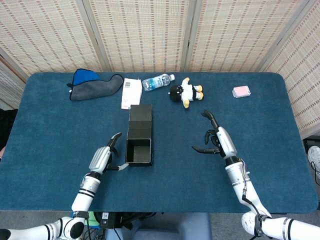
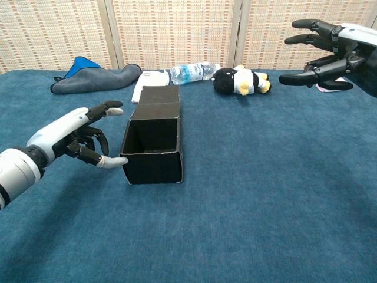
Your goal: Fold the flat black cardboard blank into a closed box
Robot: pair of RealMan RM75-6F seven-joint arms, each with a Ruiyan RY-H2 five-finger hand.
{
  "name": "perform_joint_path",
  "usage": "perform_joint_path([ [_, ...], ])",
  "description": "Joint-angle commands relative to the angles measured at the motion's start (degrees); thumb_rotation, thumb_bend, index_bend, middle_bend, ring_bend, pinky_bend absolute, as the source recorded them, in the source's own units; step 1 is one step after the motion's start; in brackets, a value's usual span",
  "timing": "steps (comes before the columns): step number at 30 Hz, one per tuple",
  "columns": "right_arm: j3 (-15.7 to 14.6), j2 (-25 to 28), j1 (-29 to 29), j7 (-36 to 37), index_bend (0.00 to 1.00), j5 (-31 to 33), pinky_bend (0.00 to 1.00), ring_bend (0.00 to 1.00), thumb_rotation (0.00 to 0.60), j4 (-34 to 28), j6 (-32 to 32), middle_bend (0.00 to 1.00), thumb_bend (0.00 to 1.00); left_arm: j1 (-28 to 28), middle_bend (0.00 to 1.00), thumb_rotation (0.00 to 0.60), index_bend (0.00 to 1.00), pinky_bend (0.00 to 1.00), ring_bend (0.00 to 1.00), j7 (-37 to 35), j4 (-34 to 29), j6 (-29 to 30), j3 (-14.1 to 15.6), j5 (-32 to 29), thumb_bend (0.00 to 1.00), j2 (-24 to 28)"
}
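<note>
The black cardboard box [image 1: 139,146] [image 2: 153,147] stands on the blue table, erected with its top open and its lid flap [image 1: 140,113] [image 2: 156,95] lying back toward the far side. My left hand [image 1: 106,158] [image 2: 79,137] is at the box's left side with fingers spread, and its thumb tip touches the box's near left corner. My right hand [image 1: 217,140] [image 2: 330,48] hovers open well to the right of the box, holding nothing.
Along the far edge lie a grey and blue cloth [image 1: 92,83], a white paper packet [image 1: 130,93], a water bottle [image 1: 157,81], a black and white plush toy [image 1: 185,92] and a small pink object [image 1: 241,91].
</note>
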Motion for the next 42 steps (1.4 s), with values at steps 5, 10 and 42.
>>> perform_joint_path([
  [5, -0.15, -0.22, -0.07, 0.22, 0.0, 0.07, 1.0, 0.69, 0.6, 0.06, -0.01, 0.09, 0.02, 0.82, 0.0, 0.6, 0.0, 0.7, 0.52, -5.06, -1.88, -3.78, -0.95, -1.76, 0.14, 3.63],
  [10, -0.19, -0.08, -0.11, 0.47, 0.0, 0.06, 1.0, 0.69, 0.6, -0.13, -0.15, 0.09, 0.02, 0.17, 0.0, 0.6, 0.0, 0.7, 0.52, -10.63, -2.26, -9.46, -0.06, -1.23, 0.14, 6.02],
  [42, -0.71, 0.3, -0.4, 1.58, 0.0, 0.32, 1.0, 0.69, 0.6, 0.81, -1.2, 0.11, 0.02, -18.42, 0.0, 0.6, 0.0, 0.69, 0.5, -69.04, 19.55, -17.97, 13.33, 26.89, 0.13, 9.96],
])
